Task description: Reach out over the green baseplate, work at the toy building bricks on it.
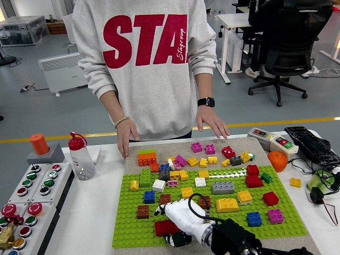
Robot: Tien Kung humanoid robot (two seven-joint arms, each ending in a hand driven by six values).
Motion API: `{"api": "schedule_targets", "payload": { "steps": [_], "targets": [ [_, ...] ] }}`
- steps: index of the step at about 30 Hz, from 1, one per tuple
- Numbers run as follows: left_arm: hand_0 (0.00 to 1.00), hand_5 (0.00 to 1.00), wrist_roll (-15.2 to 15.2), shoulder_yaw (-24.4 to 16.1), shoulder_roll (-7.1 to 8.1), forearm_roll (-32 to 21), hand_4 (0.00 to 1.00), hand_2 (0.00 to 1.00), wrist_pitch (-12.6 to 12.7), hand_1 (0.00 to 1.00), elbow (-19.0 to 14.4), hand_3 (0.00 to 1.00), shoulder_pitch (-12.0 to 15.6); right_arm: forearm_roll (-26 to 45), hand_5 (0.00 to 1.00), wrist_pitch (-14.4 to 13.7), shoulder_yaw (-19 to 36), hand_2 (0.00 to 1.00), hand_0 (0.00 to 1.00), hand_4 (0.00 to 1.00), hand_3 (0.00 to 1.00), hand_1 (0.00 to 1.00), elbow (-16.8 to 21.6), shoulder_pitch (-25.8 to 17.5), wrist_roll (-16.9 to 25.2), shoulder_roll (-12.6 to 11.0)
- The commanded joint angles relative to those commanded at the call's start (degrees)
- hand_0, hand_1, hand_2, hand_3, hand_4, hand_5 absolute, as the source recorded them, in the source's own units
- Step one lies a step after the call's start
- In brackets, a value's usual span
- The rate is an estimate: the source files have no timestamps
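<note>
Right robot hand (178,218): It enters from the lower right and lies low over the near middle of the green baseplate (127,234). Its white shell hides the fingers, so you cannot tell whether they are spread, curled, or pinching a brick.
Left robot hand: Not in view.
Task items: The toy building bricks are scattered over the green baseplate, which sits on the table (93,212) atop a grey mat. More bricks lie on the mat beyond the plate's far edge.
Bricks nearest the hand: A dark red brick (163,227) lies just at the hand's near-left side, partly covered by it. A brown brick (142,211) and a blue brick (149,196) lie to its left and beyond.
Step in hand: You are most likely at the reach-and-close stage on the dark red brick. Contact cannot be confirmed.
Next move: Confirm the fingers straddle one brick only. Then close and lift straight up, since studs may hold the brick to the plate.
Person: A person stands at the far side, both hands (126,138) hanging just above the far table edge, touching no brick.
</note>
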Motion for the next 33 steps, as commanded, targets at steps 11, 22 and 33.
{"api": "schedule_targets", "payload": {
  "steps": [11, 22, 33],
  "targets": [
    [0.659, 0.998, 0.19, -0.04, 0.0, 0.36, 0.332, 0.715, 0.05, 0.689, 0.0, 0.576, 0.14, -0.6, 0.199, -0.57, -0.35, 0.674, 0.692, 0.699, 0.703, 0.684, -1.29, -0.14, 0.08, 0.18],
    [0.659, 0.998, 0.33, 0.01, -0.02, 0.57, 0.332, 0.715, 0.13, 0.689, 0.0, 0.576, 0.39, -1.24, 0.199, -1.04, -0.86, 0.641, 0.636, 0.694, 0.692, 0.654, -2.11, -0.28, 0.62, 0.48],
    [0.659, 0.998, 0.35, 0.41, 0.01, 0.36, 0.331, 0.714, 0.08, 0.689, 0.0, 0.577, 0.64, -1.34, 0.191, -1.49, -1.3, 0.575, 0.453, 0.679, 0.678, 0.558, -3.11, -0.46, 1.19, 0.91]
  ]
}}
